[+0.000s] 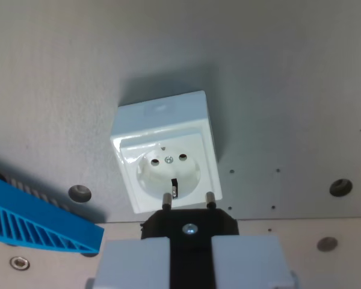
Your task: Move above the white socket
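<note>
A white wall socket (166,150) sits on the grey board at the middle of the wrist view, its round recess with two holes and a centre screw facing up. My gripper (189,259) is at the bottom centre, its grey fingers (132,265) shut on a black plug (189,226). The plug's two metal pins (166,200) point toward the socket and lie just over the near rim of the recess. The pins are outside the holes.
A blue ribbed plastic part (36,217) lies at the lower left. The grey board (289,90) has several screw holes and bolts, such as one (340,187) at the wrist view's right. A paler surface shows along the bottom edge.
</note>
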Robot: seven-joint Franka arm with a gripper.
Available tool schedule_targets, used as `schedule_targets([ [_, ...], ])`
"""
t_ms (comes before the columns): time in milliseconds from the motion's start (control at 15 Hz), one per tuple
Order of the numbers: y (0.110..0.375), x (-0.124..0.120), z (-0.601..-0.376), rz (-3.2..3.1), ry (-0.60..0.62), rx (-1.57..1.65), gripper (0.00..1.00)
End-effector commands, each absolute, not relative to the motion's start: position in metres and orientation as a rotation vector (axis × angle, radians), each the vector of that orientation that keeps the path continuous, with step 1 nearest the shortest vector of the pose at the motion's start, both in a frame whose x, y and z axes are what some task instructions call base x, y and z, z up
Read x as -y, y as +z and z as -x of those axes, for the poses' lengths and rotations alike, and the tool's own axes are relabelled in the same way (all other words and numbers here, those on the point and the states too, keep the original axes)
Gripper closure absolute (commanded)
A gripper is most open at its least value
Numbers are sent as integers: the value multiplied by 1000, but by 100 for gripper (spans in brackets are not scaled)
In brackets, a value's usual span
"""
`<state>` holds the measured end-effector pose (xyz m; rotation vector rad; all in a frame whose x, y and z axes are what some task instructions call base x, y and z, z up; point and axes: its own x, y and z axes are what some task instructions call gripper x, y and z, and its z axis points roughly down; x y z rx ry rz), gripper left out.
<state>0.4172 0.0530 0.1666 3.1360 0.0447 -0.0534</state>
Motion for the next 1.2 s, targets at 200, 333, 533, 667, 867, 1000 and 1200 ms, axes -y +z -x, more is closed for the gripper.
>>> schedule_targets([
  [200,146,-57,-405,-3104,103,-285,100],
  [333,139,-58,-402,-3100,103,-301,100],
  [533,131,-59,-398,-3094,96,-331,100],
  [667,126,-60,-395,-3092,97,-349,100],
  [867,119,-61,-392,-3087,102,-360,100],
  [1000,115,-62,-389,-3084,109,-363,100],
  [1200,111,-63,-386,-3082,112,-363,100],
])
